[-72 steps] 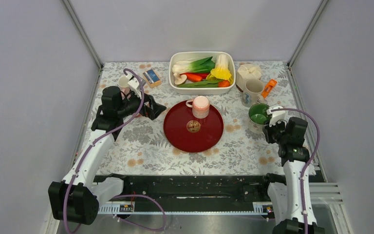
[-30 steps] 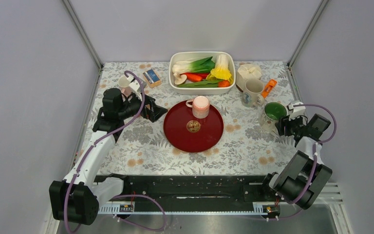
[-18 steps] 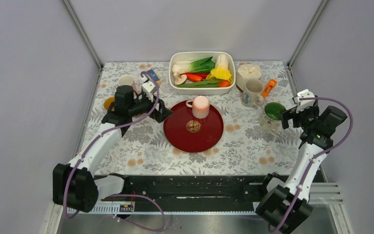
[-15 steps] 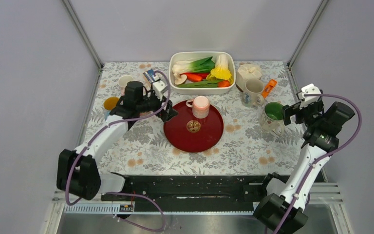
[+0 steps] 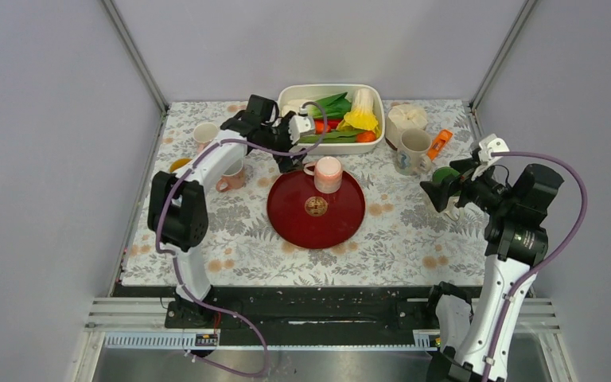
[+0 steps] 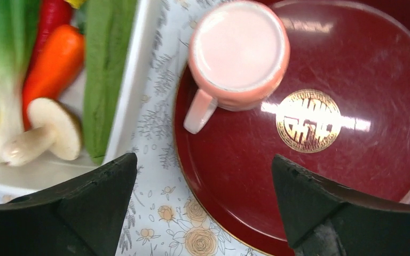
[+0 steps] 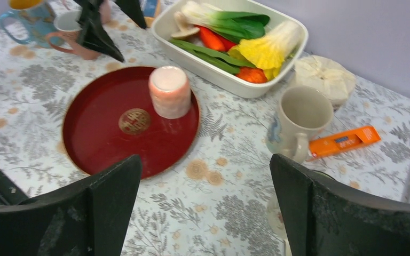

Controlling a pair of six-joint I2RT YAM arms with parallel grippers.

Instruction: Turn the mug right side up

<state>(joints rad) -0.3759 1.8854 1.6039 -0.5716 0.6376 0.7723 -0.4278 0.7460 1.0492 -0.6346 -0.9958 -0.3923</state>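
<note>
The mug [image 5: 328, 173] is pink and stands upside down on the far part of the red tray [image 5: 316, 219], its handle pointing left. Seen from the left wrist, the mug [image 6: 238, 50] shows its flat base above the tray [image 6: 352, 69]. My left gripper [image 5: 289, 151] hovers open just left of the mug, over the tray's far-left edge. Its jaws [image 6: 203, 160] hold nothing. My right gripper [image 5: 445, 179] hangs open at the right side, well apart from the mug [image 7: 169, 92], and its jaws [image 7: 204, 160] are empty.
A white tub [image 5: 286, 99] of vegetables stands right behind the tray. A cream mug [image 5: 412, 150], an orange packet [image 5: 439, 143] and a green mug [image 5: 448, 173] under my right gripper sit at the right. Several cups [image 5: 233, 179] stand at the left.
My left arm swung from the table's left side to the tray's far-left edge beside the mug. My right arm lifted away from the green mug and turned towards the tray.
</note>
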